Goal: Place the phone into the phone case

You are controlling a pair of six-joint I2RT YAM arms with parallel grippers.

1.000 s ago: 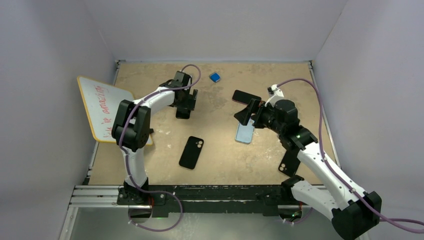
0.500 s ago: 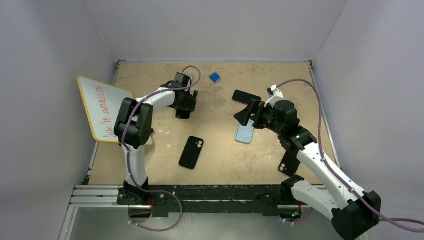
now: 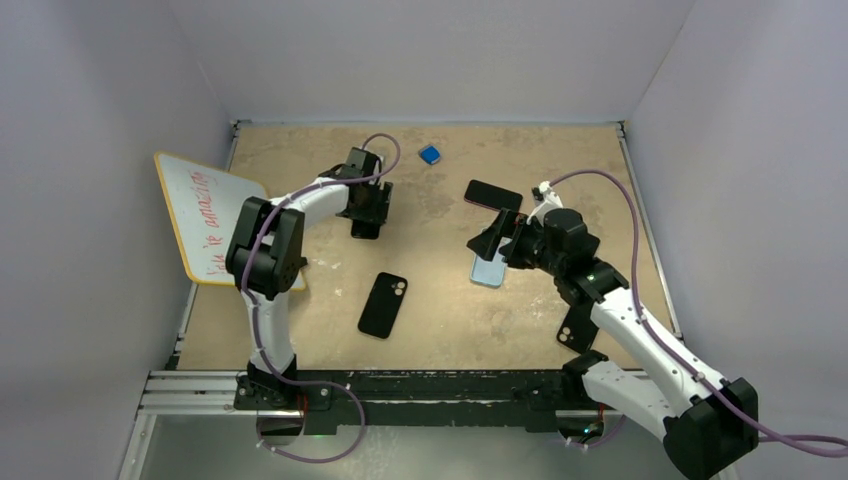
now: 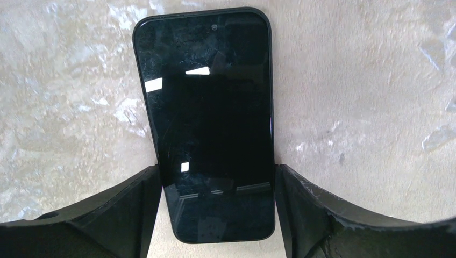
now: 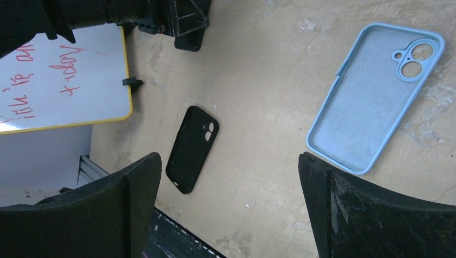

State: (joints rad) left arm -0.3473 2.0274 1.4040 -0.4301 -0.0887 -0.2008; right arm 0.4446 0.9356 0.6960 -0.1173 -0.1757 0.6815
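The light blue case (image 5: 371, 97) lies hollow side up and empty at the upper right of the right wrist view, under the spread right end effector (image 5: 228, 161). A black case (image 3: 383, 304) lies at lower centre. The left end effector (image 4: 216, 171) pinches the screen-up phone (image 4: 207, 107) flat on the desk (image 3: 440, 320), beside a whiteboard (image 3: 205, 215) at the left.
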